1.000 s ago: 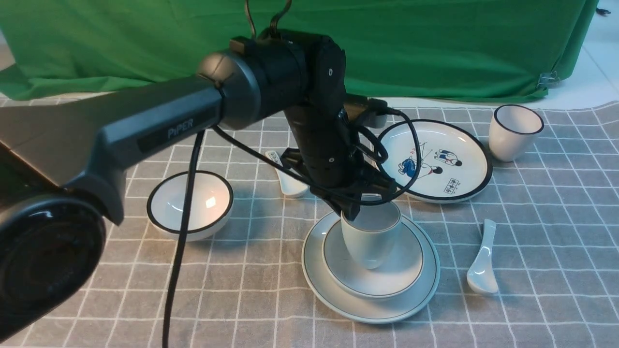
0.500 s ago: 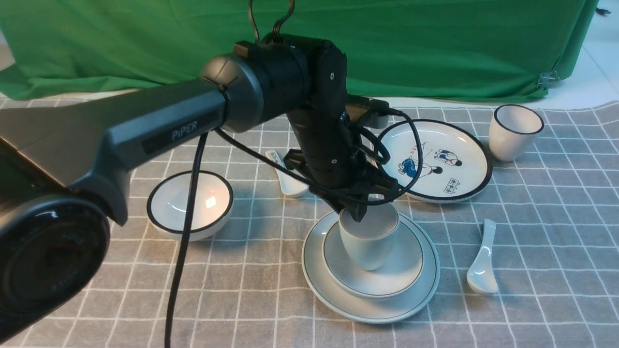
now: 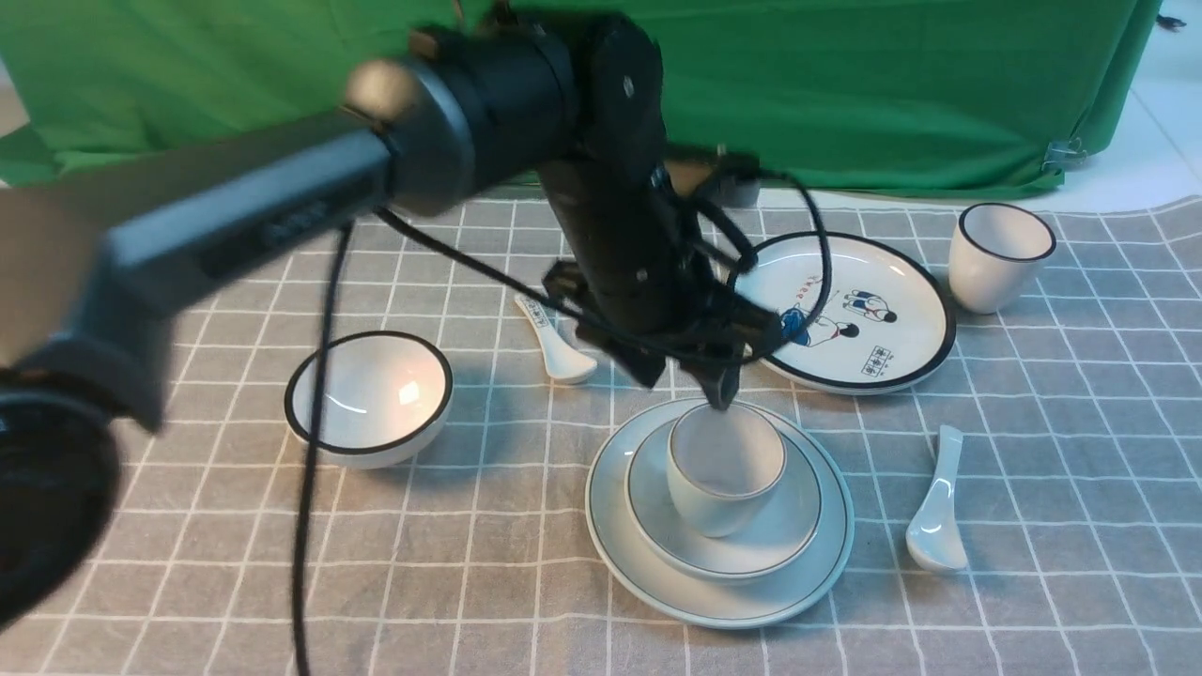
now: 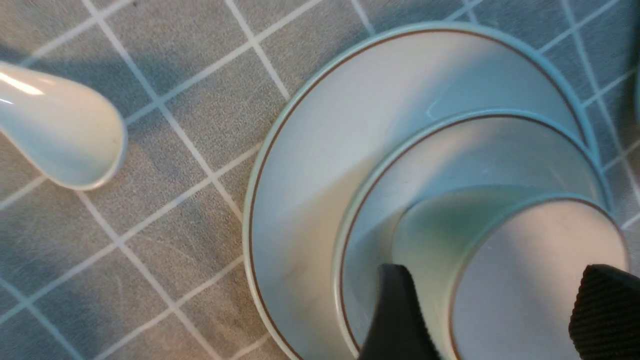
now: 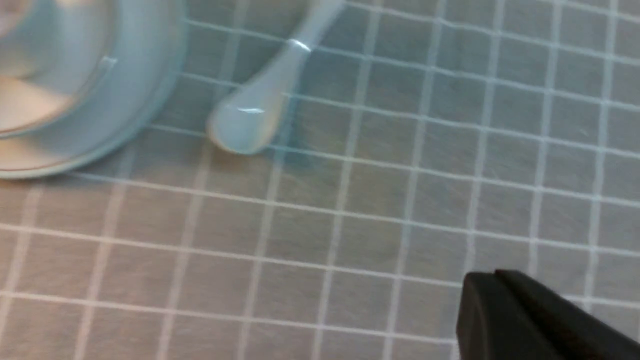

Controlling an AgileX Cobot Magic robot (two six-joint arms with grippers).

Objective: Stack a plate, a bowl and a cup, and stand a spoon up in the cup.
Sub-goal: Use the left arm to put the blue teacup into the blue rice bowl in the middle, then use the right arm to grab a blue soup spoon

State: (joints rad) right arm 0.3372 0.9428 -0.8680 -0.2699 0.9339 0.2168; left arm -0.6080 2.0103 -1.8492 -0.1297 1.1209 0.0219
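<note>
Near the frame's centre, my left pincer (image 3: 684, 383) is spread above the cup (image 3: 725, 460), which sits upright in the bowl (image 3: 648, 512) on the plate (image 3: 721, 610), presumably centred for balance. My right pincer (image 5: 495, 295) is pressed together. Half a second earlier, my left fingers were lower, at the cup's rim. The spoon (image 3: 937, 516) lies right of the stack.

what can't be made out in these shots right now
- writing on the far spoon's handle: too small in the front view
- left arm's lettering: blurred in the front view
- right gripper: mostly cut off by the right wrist view's edge
- plain spoon's handle end: cut off by the right wrist view's edge
</note>
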